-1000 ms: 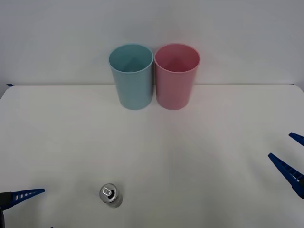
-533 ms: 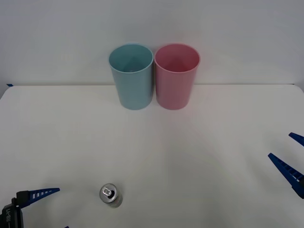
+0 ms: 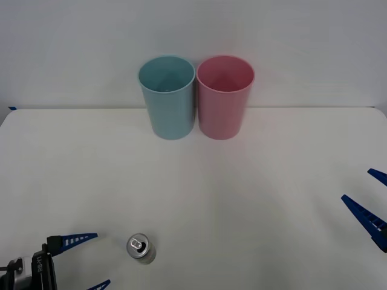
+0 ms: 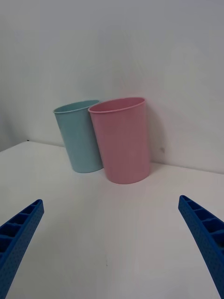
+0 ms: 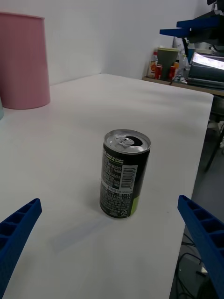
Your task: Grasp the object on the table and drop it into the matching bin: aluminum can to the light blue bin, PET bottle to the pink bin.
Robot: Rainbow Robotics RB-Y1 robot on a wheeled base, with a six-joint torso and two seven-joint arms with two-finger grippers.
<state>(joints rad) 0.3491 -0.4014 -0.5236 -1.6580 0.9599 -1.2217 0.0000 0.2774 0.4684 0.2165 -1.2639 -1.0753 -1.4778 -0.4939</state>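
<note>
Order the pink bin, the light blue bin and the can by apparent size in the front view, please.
1-2. pink bin and light blue bin: alike, no ranking.
3. aluminum can: clearly smallest, though nearer the camera.

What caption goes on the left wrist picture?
Open left end effector facing the small upright dark aluminum can on the white table.

White table (image 3: 254, 193): aluminum can (image 3: 141, 248) stood upright near front-left; light blue bin (image 3: 167, 96) and pink bin (image 3: 224, 96) set side by side at back.
</note>
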